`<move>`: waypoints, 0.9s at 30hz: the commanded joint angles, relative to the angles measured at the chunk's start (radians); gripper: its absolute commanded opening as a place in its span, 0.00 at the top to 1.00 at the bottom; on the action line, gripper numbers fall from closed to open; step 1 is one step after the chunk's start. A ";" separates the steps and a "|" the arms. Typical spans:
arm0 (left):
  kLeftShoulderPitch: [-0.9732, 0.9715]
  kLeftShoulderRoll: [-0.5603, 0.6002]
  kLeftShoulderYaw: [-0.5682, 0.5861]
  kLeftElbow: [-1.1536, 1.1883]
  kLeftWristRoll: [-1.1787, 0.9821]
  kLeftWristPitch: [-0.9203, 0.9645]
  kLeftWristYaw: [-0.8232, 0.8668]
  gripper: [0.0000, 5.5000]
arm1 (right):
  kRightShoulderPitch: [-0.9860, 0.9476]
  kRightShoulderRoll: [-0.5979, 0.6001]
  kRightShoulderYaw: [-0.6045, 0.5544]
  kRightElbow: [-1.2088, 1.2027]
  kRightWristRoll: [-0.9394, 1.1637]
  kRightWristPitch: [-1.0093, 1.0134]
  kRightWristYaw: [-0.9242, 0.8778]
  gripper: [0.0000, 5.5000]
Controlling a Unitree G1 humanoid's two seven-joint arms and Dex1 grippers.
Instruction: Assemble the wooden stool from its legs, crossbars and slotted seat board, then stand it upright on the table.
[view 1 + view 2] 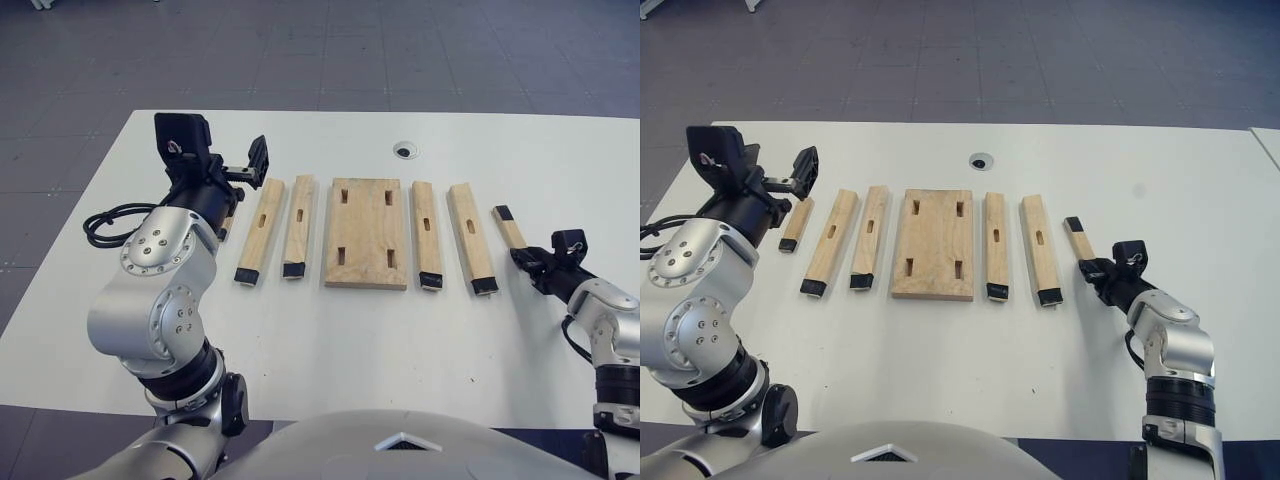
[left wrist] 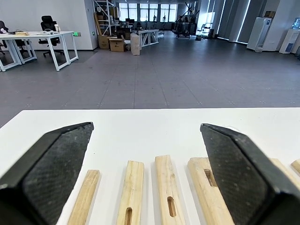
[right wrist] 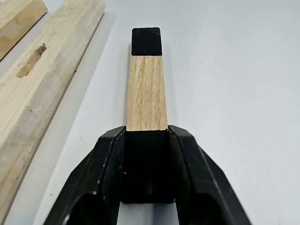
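Now: right pincer holds the far-right crossbar

The right pincer (image 3: 147, 140) is clamped on the near end of the short crossbar (image 3: 146, 91), which lies flat on the surface (image 1: 350, 340) at the right end of the row. The bar's long axis runs straight away from the pincer. A slotted leg (image 1: 470, 238) lies just beside the bar, and the seat board (image 1: 365, 232) is further to the left, so any joining move probably goes leftward. The left pincer (image 1: 222, 160) hovers with its fingers wide apart and nothing held, above the other short crossbar (image 1: 795, 223). It is well apart from the gripped bar.
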 commanded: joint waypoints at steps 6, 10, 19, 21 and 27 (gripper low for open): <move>-0.141 0.012 0.090 0.150 -0.079 -0.014 -0.075 0.23 | -0.281 0.050 0.005 -0.283 0.056 0.116 -0.126 0.77; -0.319 -0.134 0.328 0.309 -0.369 0.121 -0.176 0.23 | -0.393 0.149 0.114 -0.412 0.104 0.168 -0.132 0.77; -0.492 -0.224 0.566 0.536 -0.621 0.298 -0.119 0.23 | -0.525 0.241 0.232 -0.527 0.154 0.213 -0.129 0.77; -0.491 -0.244 0.568 0.534 -0.641 0.303 -0.103 0.23 | -0.521 0.265 0.257 -0.546 0.156 0.221 -0.139 0.77; -0.575 -0.273 0.618 0.597 -0.714 0.338 -0.051 0.23 | -0.511 0.319 0.313 -0.584 0.155 0.230 -0.156 0.77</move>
